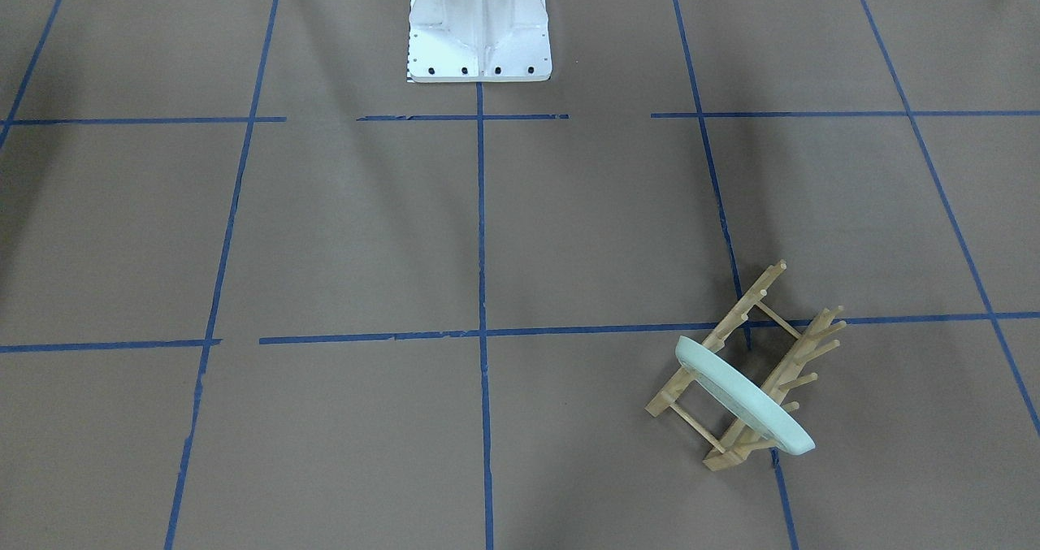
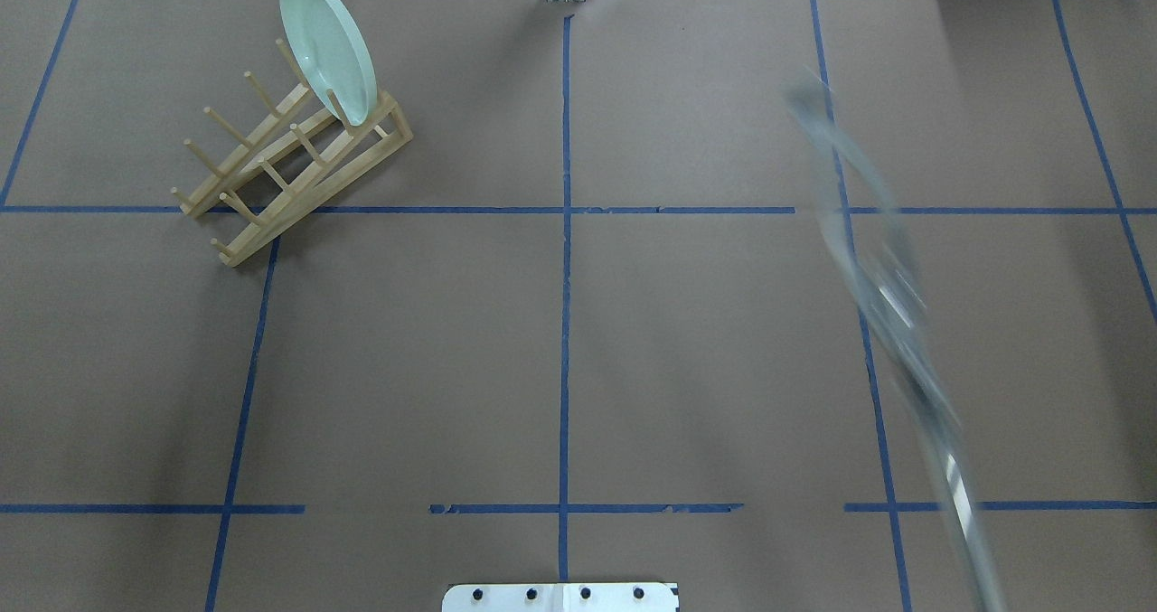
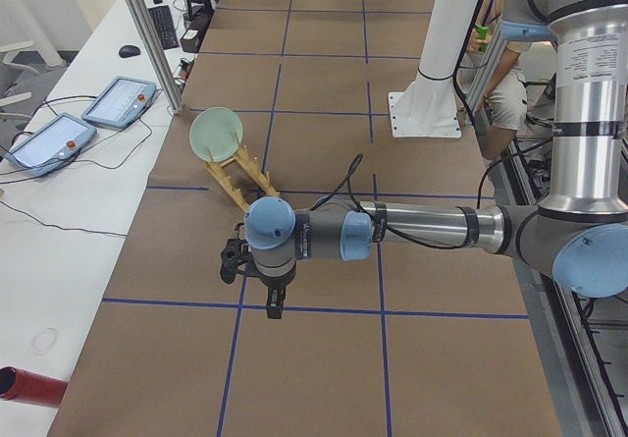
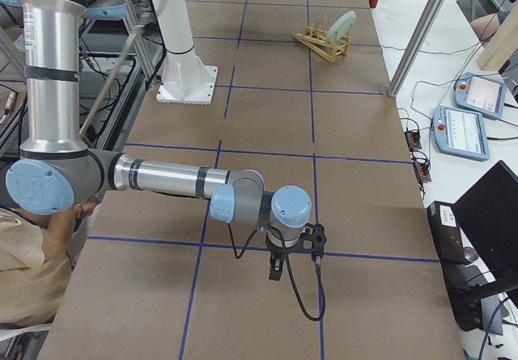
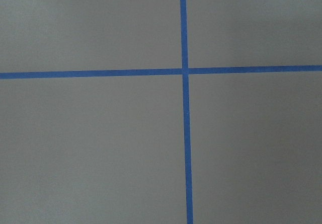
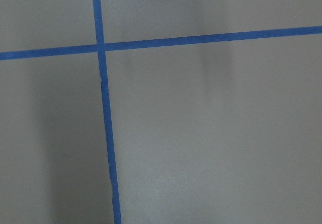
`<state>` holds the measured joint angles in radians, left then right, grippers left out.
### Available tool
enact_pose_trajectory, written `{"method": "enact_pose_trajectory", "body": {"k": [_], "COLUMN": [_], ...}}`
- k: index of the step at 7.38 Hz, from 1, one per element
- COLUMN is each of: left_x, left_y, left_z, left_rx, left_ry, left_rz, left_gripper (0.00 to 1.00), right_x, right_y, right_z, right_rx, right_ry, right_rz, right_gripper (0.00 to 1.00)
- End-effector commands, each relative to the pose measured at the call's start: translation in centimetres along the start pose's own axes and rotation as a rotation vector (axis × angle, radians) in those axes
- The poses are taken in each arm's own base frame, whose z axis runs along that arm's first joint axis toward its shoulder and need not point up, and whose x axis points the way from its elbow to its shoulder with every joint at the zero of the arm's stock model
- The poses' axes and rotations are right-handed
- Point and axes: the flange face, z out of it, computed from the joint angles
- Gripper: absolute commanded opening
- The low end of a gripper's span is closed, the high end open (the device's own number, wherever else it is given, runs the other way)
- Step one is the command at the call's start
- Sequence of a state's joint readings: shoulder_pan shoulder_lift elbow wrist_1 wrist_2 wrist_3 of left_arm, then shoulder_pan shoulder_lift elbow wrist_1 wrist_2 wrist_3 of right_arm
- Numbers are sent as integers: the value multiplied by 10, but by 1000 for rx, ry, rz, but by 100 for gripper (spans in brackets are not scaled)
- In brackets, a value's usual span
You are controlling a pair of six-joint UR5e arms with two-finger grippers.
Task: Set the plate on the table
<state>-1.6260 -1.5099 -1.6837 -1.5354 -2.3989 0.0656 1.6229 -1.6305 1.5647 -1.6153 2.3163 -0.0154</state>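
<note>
The plate is not yet on the surface. It stands on edge, leaning, in the wooden peg rack, held in the slot at the rack's end farthest from me. The rack sits diagonally on my left side, near the far edge of the surface, and its near end lies across one of the blue tape lines. From the front-facing camera the plate's pale green rim hangs over the rack's outer end, resting between the pegs.

My left fingers point down from an arm stretched out high over the surface, close to a tape line and well apart from the rack and plate. They show only in the left side view, so I cannot tell whether they are released or clenched. Nothing shows between them.

My right fingers also point down, from the other arm, at the opposite end of the surface. They are beside a tape line and far from the plate. They appear only in the right side view, so I cannot tell their state either.

Both wrist cameras show only bare brown surface and crossing tape.
</note>
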Motion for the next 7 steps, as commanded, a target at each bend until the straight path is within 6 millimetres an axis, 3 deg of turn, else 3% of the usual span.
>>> {"method": "enact_pose_trajectory", "body": {"k": [1,5,7], "left_x": [3,-4,-13], "left_y": [4,6,31], "left_z": [-4,3,13], "left_rx": [15,0,-3], "left_ry": [-1,3,57], "left_rz": [22,5,-19], "left_gripper": [100,100,100], "right_x": [0,0,0], "right_y": [-1,0,0], "right_z": [-1,0,0], "right_rx": [1,0,0], "right_ry": [0,0,0], "right_rz": [-1,0,0], "right_gripper": [100,100,100]}}
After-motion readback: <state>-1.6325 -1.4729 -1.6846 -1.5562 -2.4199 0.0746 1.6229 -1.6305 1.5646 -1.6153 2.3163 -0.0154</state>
